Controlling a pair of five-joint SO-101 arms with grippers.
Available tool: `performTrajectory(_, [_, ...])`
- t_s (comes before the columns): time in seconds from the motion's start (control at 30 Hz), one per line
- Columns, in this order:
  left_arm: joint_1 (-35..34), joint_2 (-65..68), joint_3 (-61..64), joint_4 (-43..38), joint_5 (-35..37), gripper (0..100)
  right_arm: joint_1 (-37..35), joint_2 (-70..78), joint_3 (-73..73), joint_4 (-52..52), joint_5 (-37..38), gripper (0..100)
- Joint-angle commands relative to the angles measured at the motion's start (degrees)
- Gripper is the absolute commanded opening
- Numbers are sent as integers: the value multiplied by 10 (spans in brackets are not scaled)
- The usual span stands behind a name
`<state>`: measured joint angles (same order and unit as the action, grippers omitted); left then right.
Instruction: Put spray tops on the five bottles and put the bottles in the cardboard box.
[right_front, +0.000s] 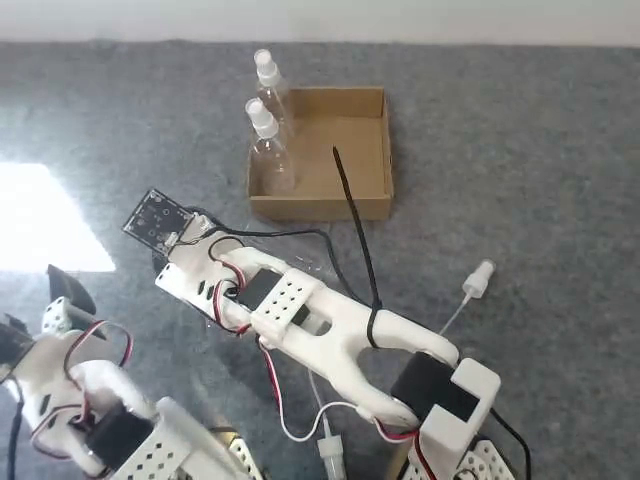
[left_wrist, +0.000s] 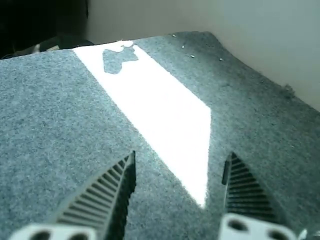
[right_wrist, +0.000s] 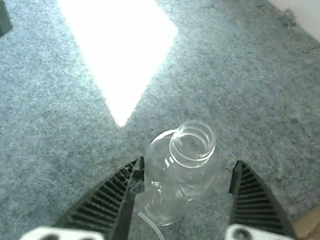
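Observation:
A clear bottle (right_wrist: 180, 175) with no top stands on the grey carpet, its open mouth facing up. My right gripper (right_wrist: 187, 164) is open, with one finger on each side of the bottle, and neither clearly touches it. In the high view the right arm (right_front: 300, 305) stretches left across the carpet and covers that bottle. The cardboard box (right_front: 320, 208) sits at the back, and two topped bottles (right_front: 272, 150) (right_front: 272, 90) stand along its left wall. A loose spray top (right_front: 478, 280) lies to the right of the arm. My left gripper (left_wrist: 181, 156) is open over bare carpet.
A bright sunlit patch (right_front: 40, 220) lies on the carpet at the left. Another white spray top (right_front: 330, 455) lies near the front edge between the arm bases. A black cable (right_front: 355, 215) rises from the right arm in front of the box.

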<state>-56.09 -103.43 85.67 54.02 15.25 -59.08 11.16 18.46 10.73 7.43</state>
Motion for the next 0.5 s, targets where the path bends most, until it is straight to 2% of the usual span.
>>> performTrajectory(0.0, [0,-8,0,-16,3,269,13,-21,-34,-16,8,235])
performTrajectory(0.13, [1,-8,0,-16,3,269,23,-21,-34,-17,8,220])
performTrajectory(0.33, [1,-8,0,-16,3,269,26,-27,-36,-13,8,76])
performTrajectory(0.47, [1,-8,0,-16,3,269,32,-28,-36,-12,8,73])
